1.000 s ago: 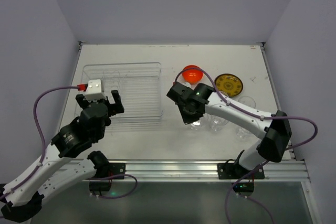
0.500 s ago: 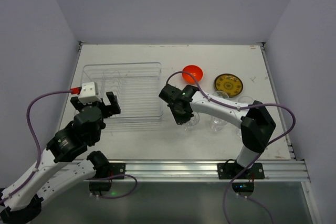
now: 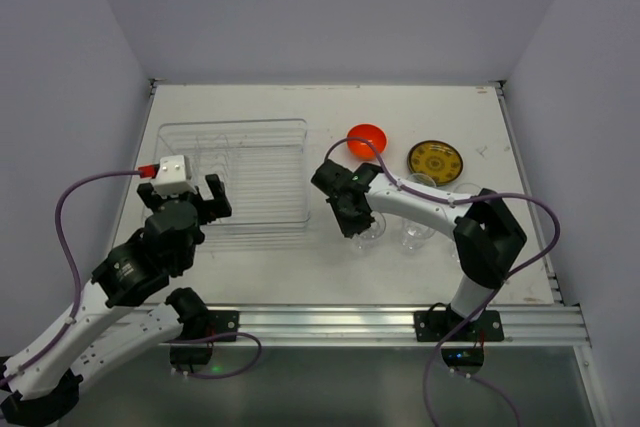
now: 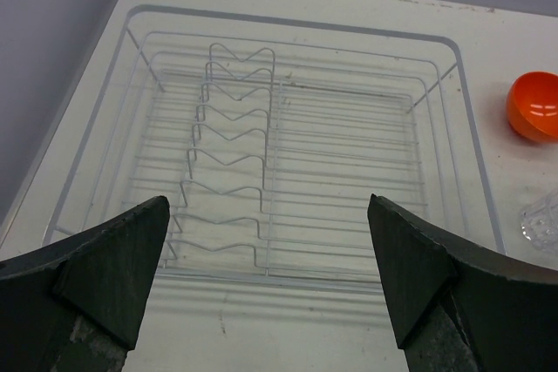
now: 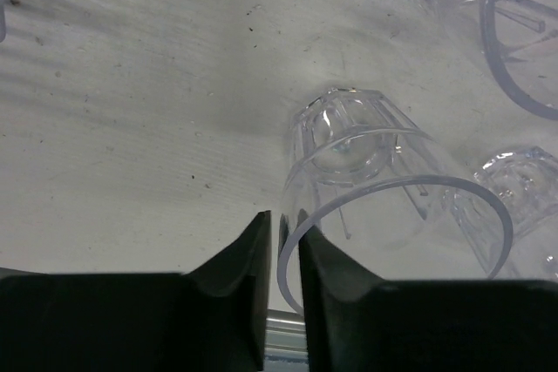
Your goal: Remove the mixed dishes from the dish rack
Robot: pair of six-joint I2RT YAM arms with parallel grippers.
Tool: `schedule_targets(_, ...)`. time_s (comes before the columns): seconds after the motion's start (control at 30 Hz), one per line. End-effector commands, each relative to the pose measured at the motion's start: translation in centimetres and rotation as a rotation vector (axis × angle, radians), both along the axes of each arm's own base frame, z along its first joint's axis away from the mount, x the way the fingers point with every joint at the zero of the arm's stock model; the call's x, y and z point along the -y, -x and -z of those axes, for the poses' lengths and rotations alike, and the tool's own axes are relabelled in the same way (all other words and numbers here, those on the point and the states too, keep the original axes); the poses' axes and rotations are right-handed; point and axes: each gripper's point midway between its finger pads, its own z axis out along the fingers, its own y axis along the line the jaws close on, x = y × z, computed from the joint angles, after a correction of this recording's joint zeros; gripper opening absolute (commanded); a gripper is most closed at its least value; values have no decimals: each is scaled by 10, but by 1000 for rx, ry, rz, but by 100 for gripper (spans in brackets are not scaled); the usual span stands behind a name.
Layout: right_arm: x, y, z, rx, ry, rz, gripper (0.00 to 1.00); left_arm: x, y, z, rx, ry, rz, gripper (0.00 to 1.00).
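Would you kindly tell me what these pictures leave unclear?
- Top view: the right arm covers some clear glasses, so their count is unsure.
- Right wrist view: the right claw straddles the rim of a glass; its fingers hide whether it grips.
- Left wrist view: the right edge cuts off the orange bowl.

high rear overview, two close wrist views
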Motion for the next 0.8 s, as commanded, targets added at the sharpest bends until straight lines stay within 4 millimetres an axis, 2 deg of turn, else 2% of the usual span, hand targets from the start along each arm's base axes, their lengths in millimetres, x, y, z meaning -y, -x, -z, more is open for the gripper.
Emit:
schedule_targets(0.0,-3,-3,2,12,-19,-9,27,-1,-4,-4,20,-3,-22,100)
schedule_targets(0.07,-5,-4,0,21,-37,-7,32,-1,-5,-3,19,-3,-23,100)
schedule_targets(0.1,-5,-4,-1,28,-42,-5,40,-2,-4,-3,19,-5,-27,100)
schedule_targets(0.13,-5,-6,-7,43,-54,1,43,-3,-4,-4,22,-4,-33,100)
schedule_targets(0.2,-6,-7,-14,59,-69,3,47,-7,-4,-3,17,-7,-61,100)
schedule_targets(0.33,-4,-8,-40,120,-119,17,64,-6,-9,-3,10,6,-73,100)
schedule_targets(0.37,-3,-9,-54,154,-152,19,66,-10,-14,-1,1,3,-92,100)
schedule_targets(0.4,-2,-9,-61,168,-170,23,67,0,-19,-2,-2,40,-39,100)
schedule_targets(0.43,0,-8,-67,181,-187,27,69,-9,-26,-1,-8,49,-64,100)
schedule_targets(0.47,2,-7,-83,215,-229,32,69,-9,-31,3,-15,63,-51,100)
schedule_targets(0.5,4,-7,-92,236,-250,38,71,4,-36,1,-7,106,26,100)
schedule_targets(0.53,8,-9,-102,265,-268,48,75,-6,-42,4,-13,114,-3,100)
schedule_targets(0.57,13,-10,-111,298,-281,61,82,-8,-44,5,-16,124,-5,100)
schedule_targets(0.6,26,-16,-132,384,-301,92,87,-6,-46,6,-23,134,11,100)
schedule_targets(0.67,48,-34,-152,494,-332,161,94,-15,-50,10,-37,132,-24,100)
schedule_targets(0.7,64,-39,-172,570,-370,185,98,-17,-50,10,-43,132,-33,100)
schedule_targets(0.73,86,-56,-180,620,-393,261,99,-20,-52,11,-50,126,-50,100)
schedule_targets(0.77,99,-60,-190,662,-411,285,99,-23,-53,10,-50,123,-61,100)
